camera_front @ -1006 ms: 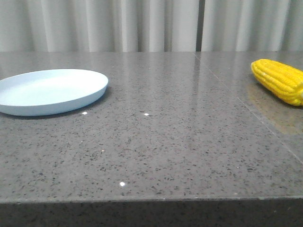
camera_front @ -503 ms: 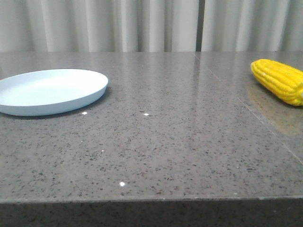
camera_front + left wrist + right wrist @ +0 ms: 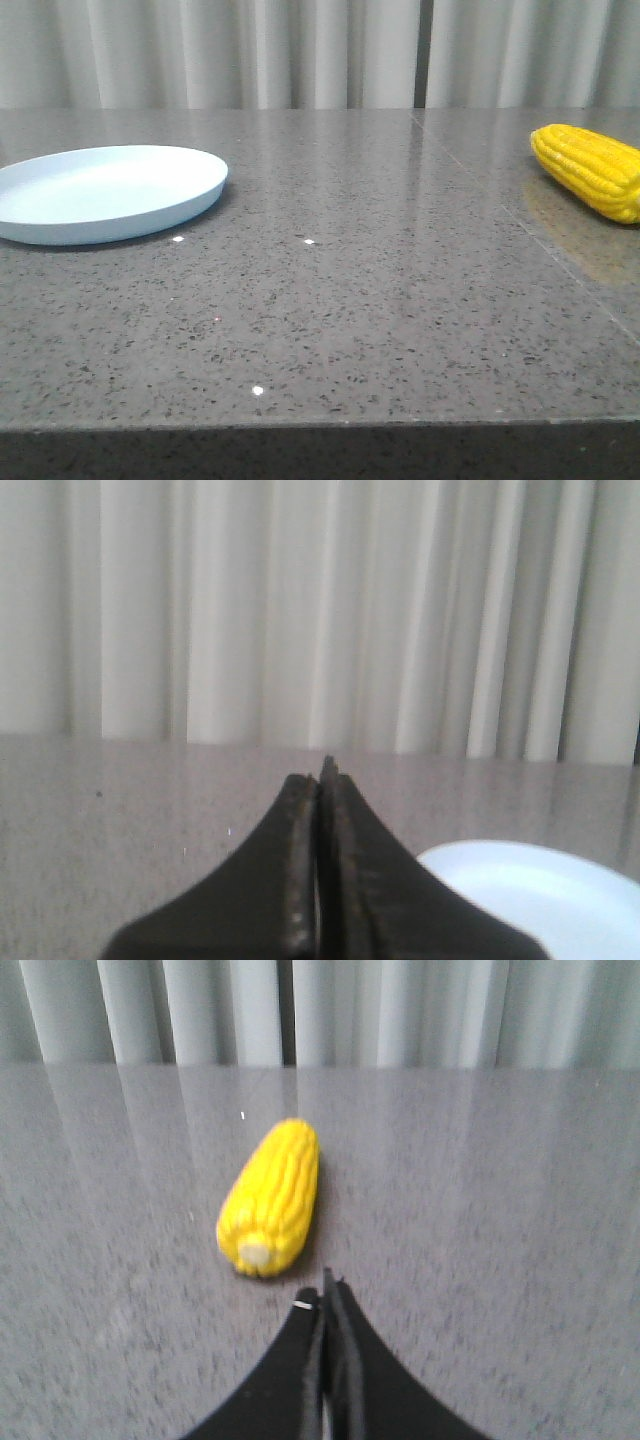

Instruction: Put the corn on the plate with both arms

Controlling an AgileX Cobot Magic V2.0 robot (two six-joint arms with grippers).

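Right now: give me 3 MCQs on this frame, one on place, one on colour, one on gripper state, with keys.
1. Where is the corn?
A. On the plate
B. On the table, far right
C. In a gripper

2. What colour is the plate?
A. Pale blue-white
B. Red
C. Black

3. How is the right gripper?
A. Shut on the corn
B. Wide open
C. Shut, empty

Key:
1 B: the corn lies on the table, well apart from the plate.
2 A: its surface is pale blue-white.
3 C: the right gripper has its jaws together, short of the corn.
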